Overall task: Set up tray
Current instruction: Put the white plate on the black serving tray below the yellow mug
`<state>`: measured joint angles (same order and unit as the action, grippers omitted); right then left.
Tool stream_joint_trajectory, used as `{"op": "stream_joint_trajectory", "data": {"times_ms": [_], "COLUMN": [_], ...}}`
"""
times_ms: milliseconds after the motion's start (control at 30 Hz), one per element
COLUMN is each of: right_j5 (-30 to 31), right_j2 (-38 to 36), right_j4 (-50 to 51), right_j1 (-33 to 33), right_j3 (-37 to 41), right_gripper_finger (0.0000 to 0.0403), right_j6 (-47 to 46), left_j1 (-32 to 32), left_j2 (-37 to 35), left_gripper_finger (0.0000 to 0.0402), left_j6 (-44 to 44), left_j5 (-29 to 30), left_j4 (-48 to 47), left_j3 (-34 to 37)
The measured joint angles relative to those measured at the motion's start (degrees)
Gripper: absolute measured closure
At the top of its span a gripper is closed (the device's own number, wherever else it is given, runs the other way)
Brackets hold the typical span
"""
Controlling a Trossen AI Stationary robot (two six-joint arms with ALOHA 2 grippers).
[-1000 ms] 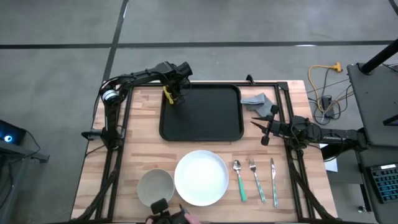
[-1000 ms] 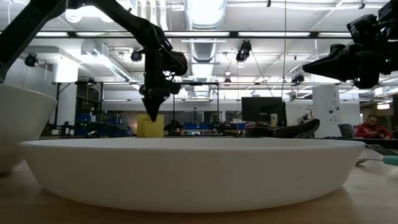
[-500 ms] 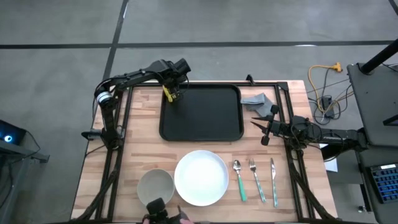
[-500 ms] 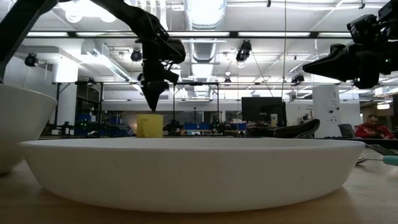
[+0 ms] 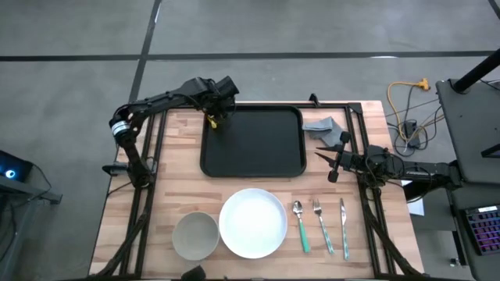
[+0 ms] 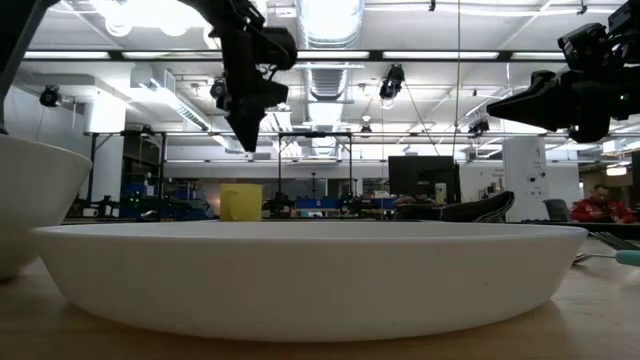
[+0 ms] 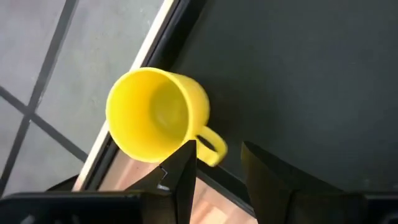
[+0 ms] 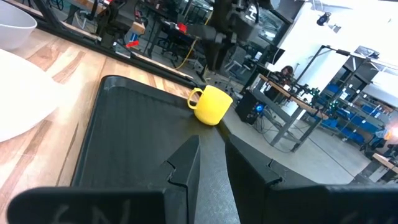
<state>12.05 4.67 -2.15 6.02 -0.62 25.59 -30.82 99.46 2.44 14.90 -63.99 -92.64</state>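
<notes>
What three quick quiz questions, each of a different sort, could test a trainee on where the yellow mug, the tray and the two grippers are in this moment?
1. True or false: the yellow mug stands on the tray.
2. Which gripper is above the mug? A) left gripper B) right gripper C) neither
3. Fill in: the spoon, fork and knife lie beside the white ____.

Key:
1. True; it sits upright in the tray's far left corner.
2. A; it is raised clear of the mug, fingers apart and empty. The right gripper waits off the tray's right edge.
3. plate.
</notes>
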Motion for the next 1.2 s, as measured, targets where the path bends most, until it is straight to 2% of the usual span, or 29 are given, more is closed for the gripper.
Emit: {"op": "stream_joint_trajectory", "data": {"times_ms": [500, 900, 1200], "right_j5": [0.0, 0.0, 0.0], "right_j2": [0.0, 0.0, 0.0], "right_j4": [0.0, 0.0, 0.0], "right_j1": [0.0, 0.0, 0.0], "right_j3": [0.0, 0.0, 0.0], "right_gripper_finger": [0.0335, 0.0335, 0.0335], "right_j6": [0.0, 0.0, 0.0], "left_j1": [9.9, 19.5, 21.8], "left_j2": [-5.8, -6.6, -6.6], "left_gripper_finger": [0.0289, 0.0289, 0.0289], "left_j6": [-11.9, -19.1, -24.4], "left_j5": [0.0, -1.4, -2.3], "left_j4": [-1.5, -1.6, -1.6], "left_j3": [0.0, 0.0, 1.4]}}
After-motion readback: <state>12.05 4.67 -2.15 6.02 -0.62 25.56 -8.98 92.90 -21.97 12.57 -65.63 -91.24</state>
